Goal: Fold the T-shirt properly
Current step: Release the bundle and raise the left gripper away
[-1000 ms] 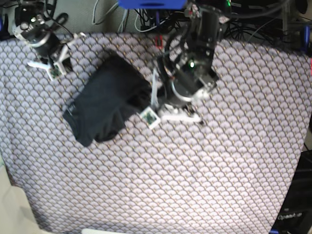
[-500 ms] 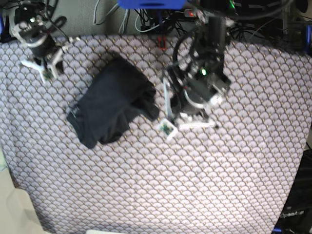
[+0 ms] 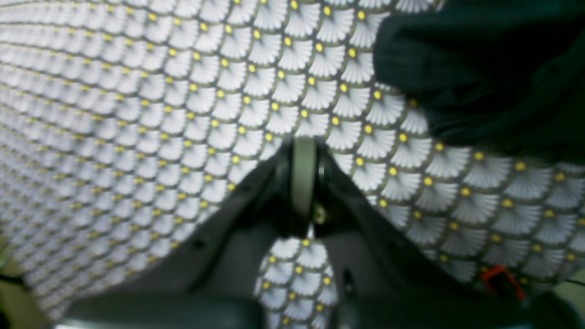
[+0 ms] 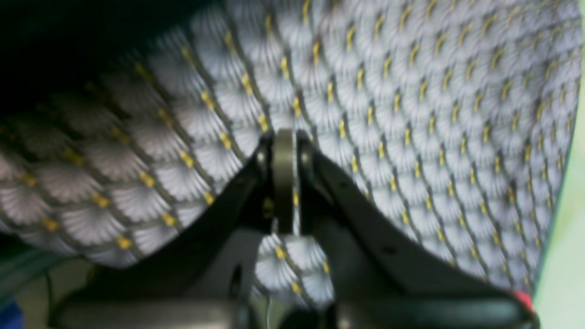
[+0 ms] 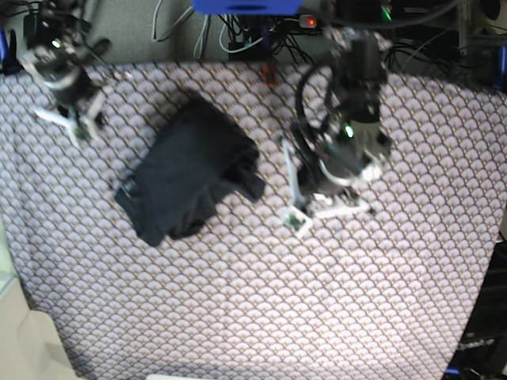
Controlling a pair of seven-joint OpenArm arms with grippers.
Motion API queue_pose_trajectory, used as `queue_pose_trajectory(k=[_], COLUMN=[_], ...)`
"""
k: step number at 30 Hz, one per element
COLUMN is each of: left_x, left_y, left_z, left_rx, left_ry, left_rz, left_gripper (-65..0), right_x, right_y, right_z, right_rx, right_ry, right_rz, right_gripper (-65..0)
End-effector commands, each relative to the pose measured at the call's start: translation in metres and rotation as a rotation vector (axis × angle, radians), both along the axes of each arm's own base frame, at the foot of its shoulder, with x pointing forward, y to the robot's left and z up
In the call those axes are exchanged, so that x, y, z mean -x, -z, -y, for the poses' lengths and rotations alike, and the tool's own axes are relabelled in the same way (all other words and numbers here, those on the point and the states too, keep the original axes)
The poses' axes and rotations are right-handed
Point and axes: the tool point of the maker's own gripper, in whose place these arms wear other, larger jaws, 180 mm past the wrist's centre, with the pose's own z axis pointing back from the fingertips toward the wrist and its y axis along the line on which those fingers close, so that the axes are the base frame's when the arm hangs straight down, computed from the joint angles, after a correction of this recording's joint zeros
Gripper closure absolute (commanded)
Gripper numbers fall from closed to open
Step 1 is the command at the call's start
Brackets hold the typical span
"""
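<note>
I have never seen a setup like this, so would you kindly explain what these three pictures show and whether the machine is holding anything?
This is a robot with two arms over a table covered by a scallop-patterned cloth. The overhead picture shows the whole scene. The other two come from cameras on each wrist, looking past that arm's pincer. The left pincer and the right pincer are both shut and hold nothing. In the overhead picture the left pincer is on the right side. A dark T-shirt lies bunched on the cloth between the arms, touched by neither.
</note>
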Motion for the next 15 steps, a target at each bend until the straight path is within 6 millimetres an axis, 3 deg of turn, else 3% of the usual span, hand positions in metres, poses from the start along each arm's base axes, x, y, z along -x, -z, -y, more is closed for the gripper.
queue_pose_trajectory(k=[1,3,5,8,10,12,15], left_x=[-0.021,-0.032,-0.036,0.005,0.016,0.009,-0.015], left_y=[-0.015,-0.004,-0.007,-0.014,-0.022,-0.023,-0.026], left_z=[0.002,0.003,0.004,-0.003,0.01,0.004,-0.014], left_rx=[0.025,0.033,0.038,0.028,0.062,0.034,-0.011], left_ry=[0.0,0.003,0.01,-0.015,-0.009,-0.01,-0.015], left_rz=[0.059,0.027,0.039,0.039,0.054,0.066,0.08], left_gripper=[0.0,0.0,0.0,0.0,0.0,0.0,0.0], right_x=[-0.018,-0.033,-0.036,0.003,0.005,0.002,-0.022], right_y=[-0.011,-0.005,-0.01,0.003,0.003,-0.004,-0.01], right_z=[-0.001,-0.004,-0.016,-0.01,0.001,-0.004,-0.021], right_rx=[0.031,0.084,0.084,0.087,0.052,0.012,0.024], right_ry=[-0.014,-0.036,-0.054,-0.04,-0.007,0.009,-0.028], right_rz=[0.042,0.0,0.01,-0.059,-0.031,0.019,0.039], right_gripper=[0.0,0.0,0.0,0.0,0.0,0.0,0.0])
